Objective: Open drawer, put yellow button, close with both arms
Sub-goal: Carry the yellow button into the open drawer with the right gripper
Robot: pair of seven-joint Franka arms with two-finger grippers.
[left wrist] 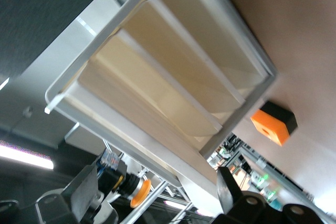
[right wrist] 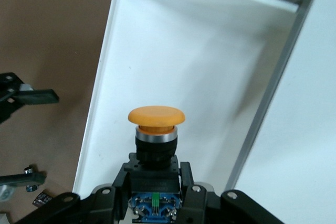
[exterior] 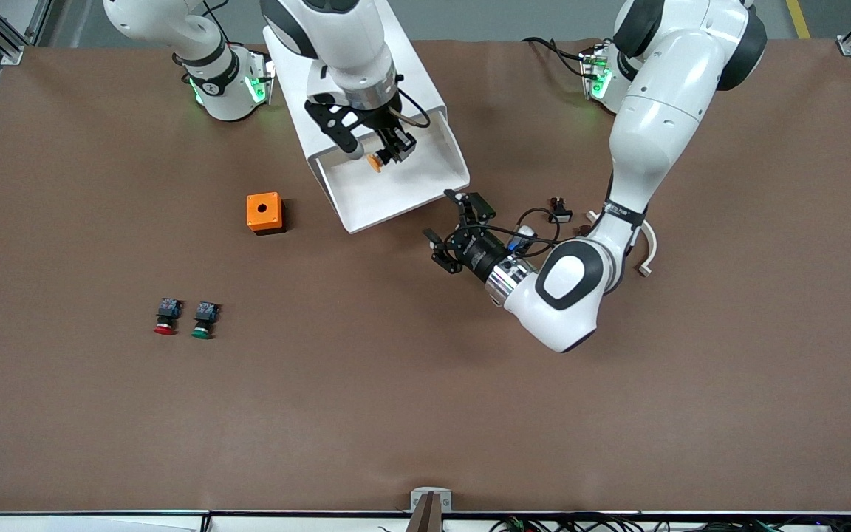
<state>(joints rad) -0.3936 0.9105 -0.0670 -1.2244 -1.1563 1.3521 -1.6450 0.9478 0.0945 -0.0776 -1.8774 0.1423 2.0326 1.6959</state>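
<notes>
yellow button point(right wrist: 156, 116) is pinched by its black body in the right gripper point(exterior: 390, 154), cap pointing outward, hanging over the white tray of the drawer point(exterior: 425, 193); not released yet; the drawer is pulled well out of the cabinet point(exterior: 366, 66), top 1 of the stack, the cream fronts of the lower ones showing in the left wrist view; right gripper's fingers are clamped on the button, sitting low inside the tray's walls; left gripper point(exterior: 462, 230) has its fingers spread wide and holds nothing, hovering well above the bench point(exterior: 425, 414) just beside the drawer's front corner, toward the left arm's end; step in hand looks like the placement: opening done, drop pending, closing not started; next move, as I read it: right lowers a touch and lets go so the button lands on the tray floor and does not roll to the lip, then lifts straight up clear of the walls; after that both arms need to get on the drawer front and push it square, since an off-centre shove could jam it; elsewhere on the bench: orange box point(exterior: 264, 213) beside the drawer, red button point(exterior: 166, 316) and green button point(exterior: 204, 320) nearer the camera toward the right arm's end, untouched.
</notes>
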